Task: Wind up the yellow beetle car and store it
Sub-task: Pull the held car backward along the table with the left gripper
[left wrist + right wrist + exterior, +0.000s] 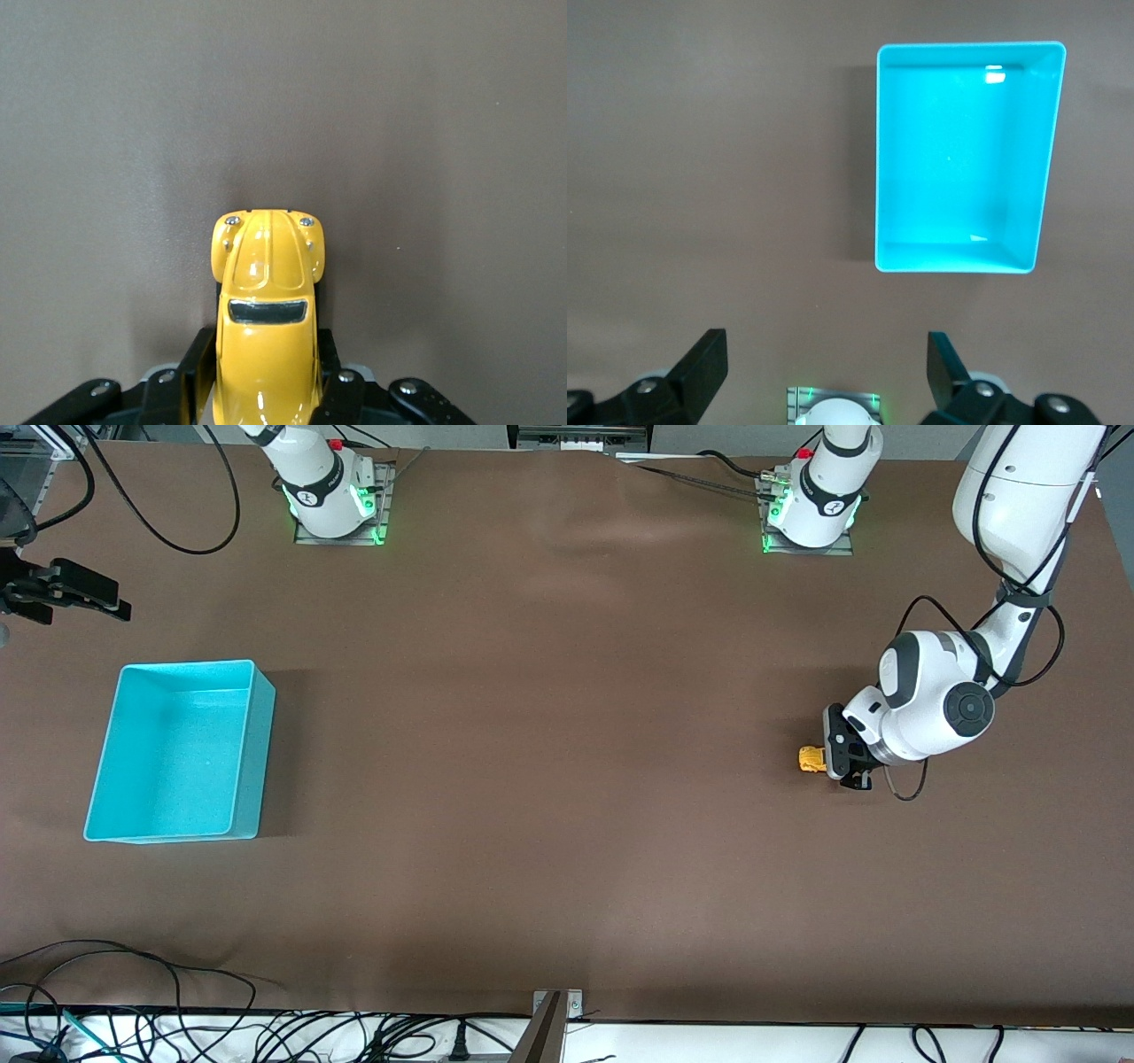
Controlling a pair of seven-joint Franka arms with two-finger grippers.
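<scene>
Yellow beetle car point(267, 310) clamped at its rear between left hand point(266, 390) fingers, on desk point(567, 779). Nose pointing straight out from hand, toward turquoise bin point(182, 748) end. Right hand point(828, 367) spread wide, waiting over desk.

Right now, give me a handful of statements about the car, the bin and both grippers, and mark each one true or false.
1. The left gripper has its fingers closed on the yellow beetle car. True.
2. The car already lies inside the turquoise bin. False: the bin holds nothing; the car is at the left arm's end of the table.
3. The right gripper is open, with nothing between its fingers. True.
4. The bin sits beside the car. False: it stands at the right arm's end, well apart.
</scene>
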